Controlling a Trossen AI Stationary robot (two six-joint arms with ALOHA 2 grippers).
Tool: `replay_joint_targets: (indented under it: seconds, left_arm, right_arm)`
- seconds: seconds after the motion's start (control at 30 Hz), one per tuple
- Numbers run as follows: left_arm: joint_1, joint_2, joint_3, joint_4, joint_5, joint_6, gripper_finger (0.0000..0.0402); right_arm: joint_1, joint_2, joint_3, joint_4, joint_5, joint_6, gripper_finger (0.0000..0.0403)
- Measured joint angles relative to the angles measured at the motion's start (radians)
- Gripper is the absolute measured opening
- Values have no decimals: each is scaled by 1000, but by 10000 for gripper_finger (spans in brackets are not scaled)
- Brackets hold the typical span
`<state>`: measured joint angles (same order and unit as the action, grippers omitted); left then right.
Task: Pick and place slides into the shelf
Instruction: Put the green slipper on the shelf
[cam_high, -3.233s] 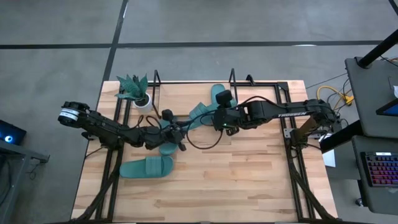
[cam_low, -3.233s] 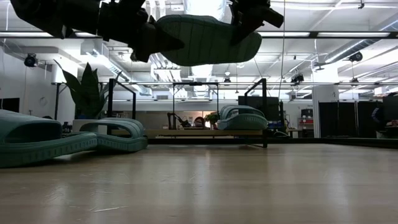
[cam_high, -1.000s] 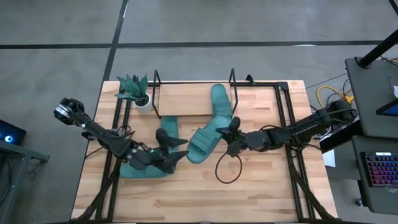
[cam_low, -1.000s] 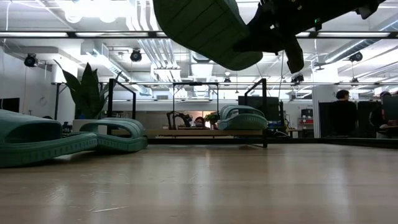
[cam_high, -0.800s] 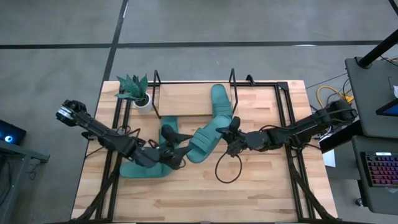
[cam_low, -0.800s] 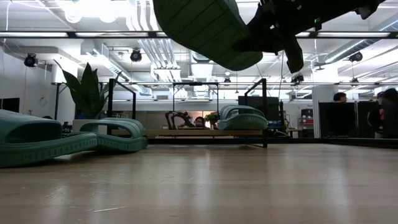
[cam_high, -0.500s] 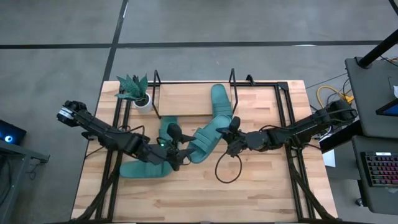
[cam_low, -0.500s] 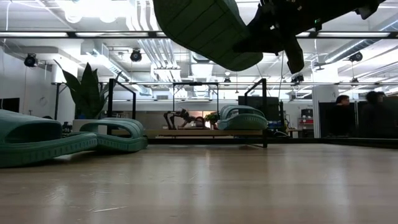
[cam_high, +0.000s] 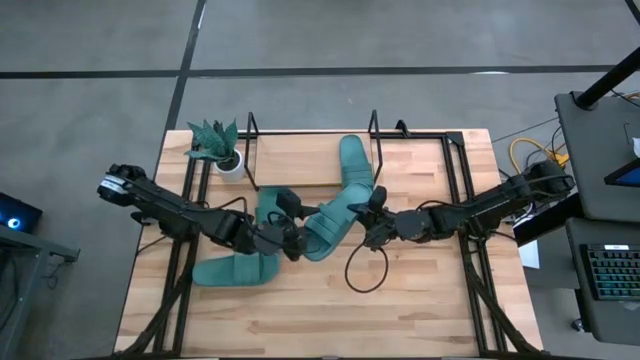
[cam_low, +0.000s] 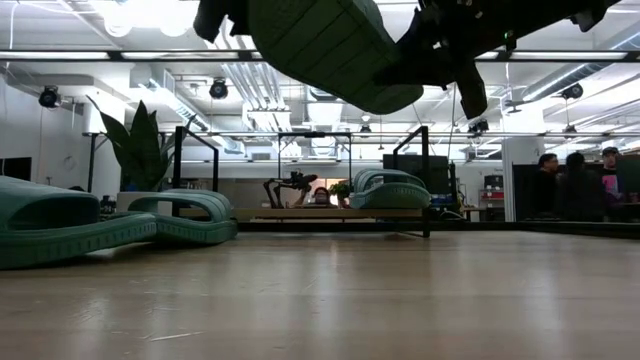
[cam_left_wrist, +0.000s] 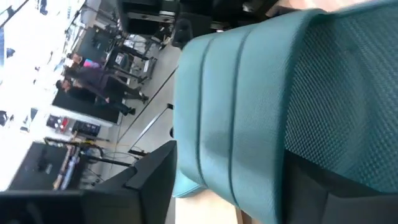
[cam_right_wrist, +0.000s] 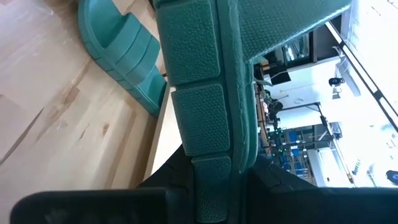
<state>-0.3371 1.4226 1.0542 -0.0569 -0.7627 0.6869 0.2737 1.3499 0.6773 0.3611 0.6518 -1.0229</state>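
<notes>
Two dark jointed arms; black cable loop (cam_high: 358, 272) under right arm.

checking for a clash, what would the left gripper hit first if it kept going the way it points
Most likely the raised slide held by the right gripper; the left gripper points at its near end, seemingly almost touching. Height unclear.

A small potted plant (cam_high: 217, 143) stands at the far left corner of the wooden surface (cam_high: 400, 300). A black cable (cam_high: 360, 275) loops over the boards. Beyond, a keyboard (cam_high: 612, 270) sits on a side desk, and people (cam_low: 575, 185) stand in the room behind.
</notes>
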Motion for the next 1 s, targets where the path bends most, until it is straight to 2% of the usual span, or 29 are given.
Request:
replay_joint_targets:
  seconds: [0.13,0.3,0.37,0.5,0.53,0.67,0.7,0.73,0.93,1.0]
  left_arm:
    - [10,-2,0,15,1,7,148]
    - [9,-2,0,53,1,8,43]
    - [10,-2,0,57,-2,8,12]
    - [10,-2,0,76,-9,8,6]
    - [10,-2,0,77,-24,9,4]
    - [13,-11,1,81,-160,12,2]
    - [12,-15,1,78,-197,18,2]
    - [13,-18,1,75,-222,20,1]
    - [17,-20,1,81,-253,27,1]
    - [17,-15,0,91,-298,26,1]
  right_arm:
    - [0,0,0,2,11,1,63]
    - [0,0,0,6,11,18,64]
    - [0,0,0,9,10,38,83]
    - [1,0,0,20,34,61,136]
    - [3,0,1,30,90,69,145]
    - [6,-14,19,51,447,79,159]
    - [3,-25,21,51,500,82,160]
    - [2,-42,24,53,526,92,161]
    - [7,-148,24,47,519,242,162]
    - [9,-190,24,47,520,309,160]
